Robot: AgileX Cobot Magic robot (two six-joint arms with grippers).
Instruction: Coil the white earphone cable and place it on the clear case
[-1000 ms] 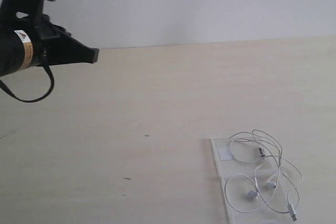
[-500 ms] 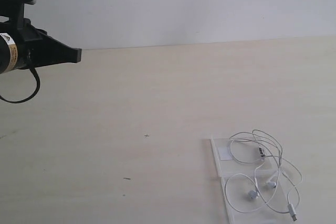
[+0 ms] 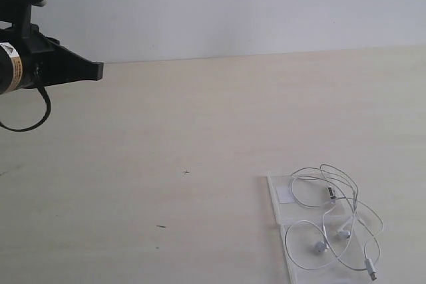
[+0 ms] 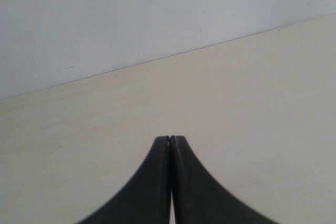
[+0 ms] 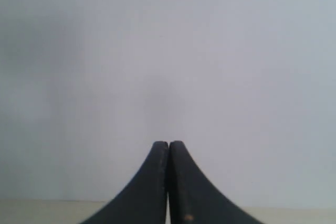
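While my left gripper point(image 3: 100, 70) hangs with its black jaws pressed together, well apart from the clear case point(image 3: 274, 203) and up to its left, my right gripper point(image 5: 168, 143) is likewise closed tight and faces only blank wall. The white earphone cable point(image 3: 331, 194), thin and limp, lies in loose loops on the case's flat transparent panels, sprawled along their hinged length. I judge it closer to my right arm.
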